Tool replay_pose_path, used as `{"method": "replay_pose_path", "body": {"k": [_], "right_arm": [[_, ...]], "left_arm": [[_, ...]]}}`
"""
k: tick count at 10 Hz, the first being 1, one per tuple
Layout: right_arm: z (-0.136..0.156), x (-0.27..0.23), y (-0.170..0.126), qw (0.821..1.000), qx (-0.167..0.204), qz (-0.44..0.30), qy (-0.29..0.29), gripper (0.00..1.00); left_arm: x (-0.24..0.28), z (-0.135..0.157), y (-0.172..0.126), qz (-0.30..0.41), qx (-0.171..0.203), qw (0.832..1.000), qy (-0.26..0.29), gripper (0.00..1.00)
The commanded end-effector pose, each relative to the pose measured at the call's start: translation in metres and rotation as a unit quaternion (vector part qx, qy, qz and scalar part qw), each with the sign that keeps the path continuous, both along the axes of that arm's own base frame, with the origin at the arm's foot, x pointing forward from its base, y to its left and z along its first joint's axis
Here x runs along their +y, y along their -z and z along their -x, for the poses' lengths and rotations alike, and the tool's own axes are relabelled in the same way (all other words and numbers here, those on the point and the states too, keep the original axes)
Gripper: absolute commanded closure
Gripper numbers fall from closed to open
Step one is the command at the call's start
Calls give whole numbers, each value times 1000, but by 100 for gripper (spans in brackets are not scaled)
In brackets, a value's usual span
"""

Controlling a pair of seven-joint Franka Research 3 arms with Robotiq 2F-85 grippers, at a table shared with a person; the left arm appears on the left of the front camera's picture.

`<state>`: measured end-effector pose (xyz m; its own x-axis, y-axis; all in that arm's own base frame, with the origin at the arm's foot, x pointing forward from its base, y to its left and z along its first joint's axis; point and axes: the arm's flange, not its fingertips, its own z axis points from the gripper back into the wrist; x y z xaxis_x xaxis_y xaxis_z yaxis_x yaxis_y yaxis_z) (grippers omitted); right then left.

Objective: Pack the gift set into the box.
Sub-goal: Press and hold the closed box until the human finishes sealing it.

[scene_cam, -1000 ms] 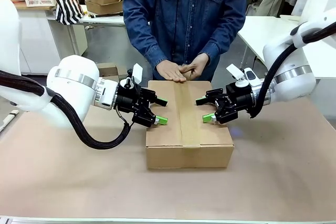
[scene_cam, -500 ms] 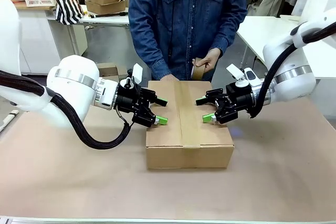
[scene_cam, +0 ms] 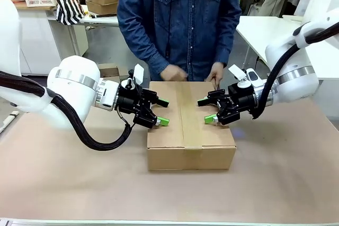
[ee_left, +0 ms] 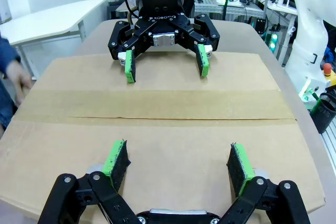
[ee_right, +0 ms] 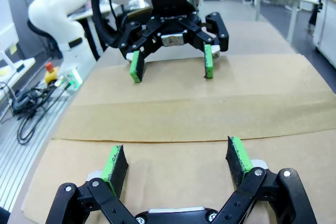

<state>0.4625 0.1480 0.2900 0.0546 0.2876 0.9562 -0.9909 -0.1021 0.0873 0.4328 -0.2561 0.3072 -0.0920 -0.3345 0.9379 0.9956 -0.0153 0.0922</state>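
So the box [scene_cam: 190,123] sits closed mid-worktop [scene_cam: 286,183], tape strip down its seam. The person's hands [scene_cam: 175,72] just came off the lid and pulled back to the box's far edge, so the sealing looks done. Left gripper [scene_cam: 162,111] and right gripper [scene_cam: 206,110] hang over the box's side edges, jaws wide apart, gripping nothing. Plenty of bare worktop around the box.
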Motion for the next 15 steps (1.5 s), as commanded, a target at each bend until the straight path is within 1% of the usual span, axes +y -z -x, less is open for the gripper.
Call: {"method": "replay_pose_path", "body": {"k": [1, 13, 14, 15], "right_arm": [[2, 1, 0, 1000, -3, 8, 7, 0], [2, 1, 0, 1000, -3, 8, 7, 0], [0, 0, 0, 1000, 0, 0, 0, 0], [-11, 6, -11, 995, 96, 4, -3, 0]], "left_arm": [[1, 1, 3, 1, 0, 1000, 1, 0], [1, 1, 3, 1, 0, 1000, 1, 0], [0, 0, 0, 0, 0, 1000, 0, 0], [-9, -6, -5, -40, 133, 990, 30, 0]]}}
